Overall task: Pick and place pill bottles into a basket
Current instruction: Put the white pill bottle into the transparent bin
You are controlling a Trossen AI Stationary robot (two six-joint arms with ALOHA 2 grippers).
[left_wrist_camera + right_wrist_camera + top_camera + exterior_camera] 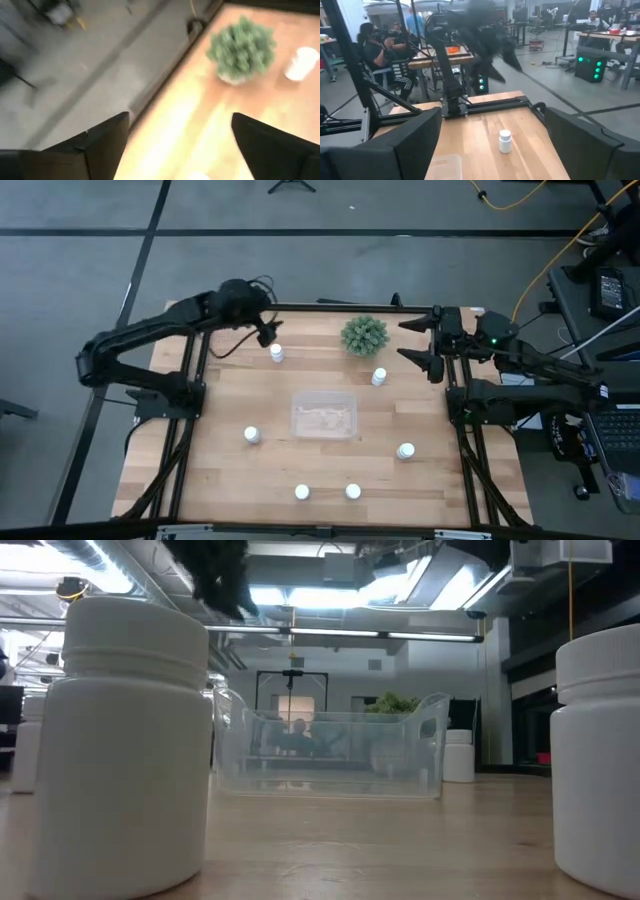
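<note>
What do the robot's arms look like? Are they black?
Yes. Both arms are black, built from jointed tubes. The left arm has a black cable looping near its wrist. The right arm shows a small green light. Each ends in two flat black fingers.

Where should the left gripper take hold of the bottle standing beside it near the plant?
Probably around the body just under the cap, coming straight down. The bottle stands upright, clear of the plant, so the round sides are free all round. The left gripper is open beside it near the table's far edge; the right gripper waits open at the right edge.
</note>
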